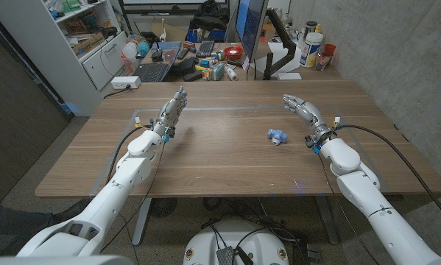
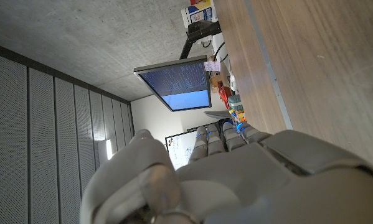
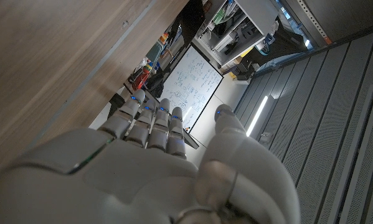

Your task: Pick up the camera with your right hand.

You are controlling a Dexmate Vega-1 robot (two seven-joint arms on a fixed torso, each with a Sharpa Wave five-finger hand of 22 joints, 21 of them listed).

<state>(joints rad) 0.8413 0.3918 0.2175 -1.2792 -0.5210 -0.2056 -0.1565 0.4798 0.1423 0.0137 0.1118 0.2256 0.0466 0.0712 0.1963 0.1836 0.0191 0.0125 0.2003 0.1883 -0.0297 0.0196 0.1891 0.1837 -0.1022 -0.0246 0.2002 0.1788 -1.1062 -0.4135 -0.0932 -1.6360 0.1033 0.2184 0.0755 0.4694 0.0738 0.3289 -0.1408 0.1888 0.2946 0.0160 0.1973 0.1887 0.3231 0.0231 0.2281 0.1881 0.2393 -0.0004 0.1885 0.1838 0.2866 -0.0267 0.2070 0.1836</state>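
Camera: small blue-and-white toy-like camera [image 1: 277, 136], lying on the brown wooden tabletop [image 1: 220, 158], right of centre. Right robot hand [image 1: 302, 112] hangs near it, beyond and to its right, fingers extended, holding nothing. Left robot hand [image 1: 171, 112] well apart, fingers straight, also empty. Judged light, rigid, likely smooth plastic; best pinched across its body. Lens, buttons and orientation too small to make out.
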